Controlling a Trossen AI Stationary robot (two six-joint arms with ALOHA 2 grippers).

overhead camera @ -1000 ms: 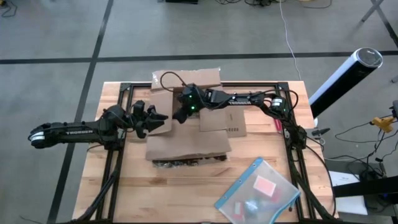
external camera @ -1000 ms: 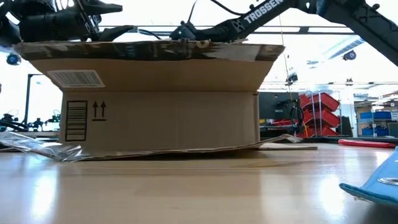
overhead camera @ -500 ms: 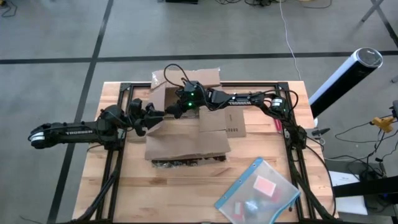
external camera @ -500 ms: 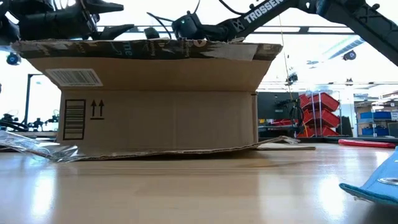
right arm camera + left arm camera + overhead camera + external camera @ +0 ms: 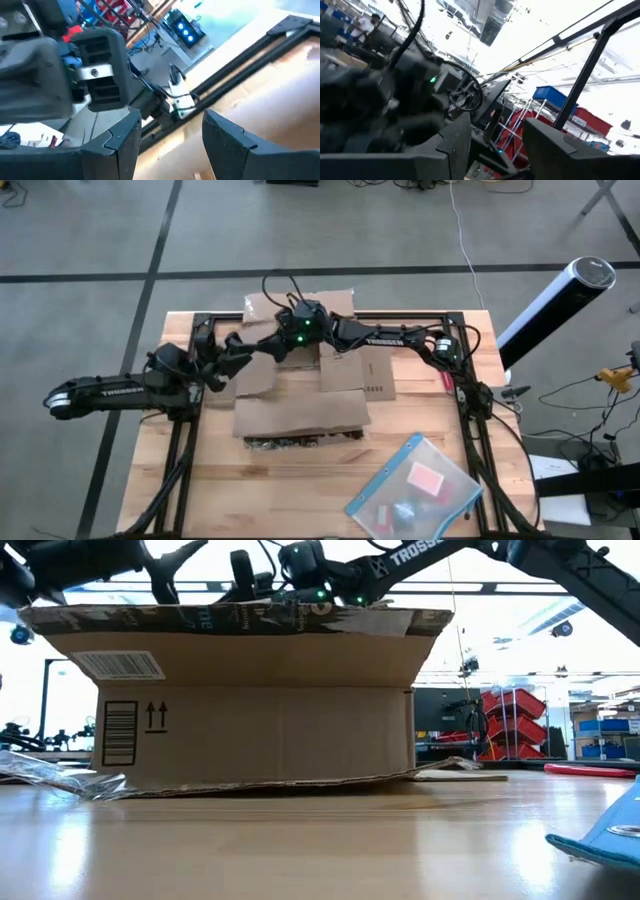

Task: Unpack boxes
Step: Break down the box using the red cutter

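The brown cardboard box stands mid-table with its flaps spread outward; the low view shows its near wall with a barcode label and arrow marks. My left gripper hovers open above the box's far left corner. My right gripper hovers open right beside it, facing it. In the left wrist view my left gripper has only the room and the other arm between its fingers. In the right wrist view my right gripper is likewise empty, with the left gripper ahead of it.
A clear pouch with a blue edge lies near the table's near right corner. A small red tool lies by the right frame rail. Crumpled clear plastic lies left of the box. A white cylinder stands off the table's right side.
My right gripper has risen out of the box opening and gone toward the far left, tipping up to near level. My left gripper has drawn back toward the left and far edges and lifted. The box has stayed put.
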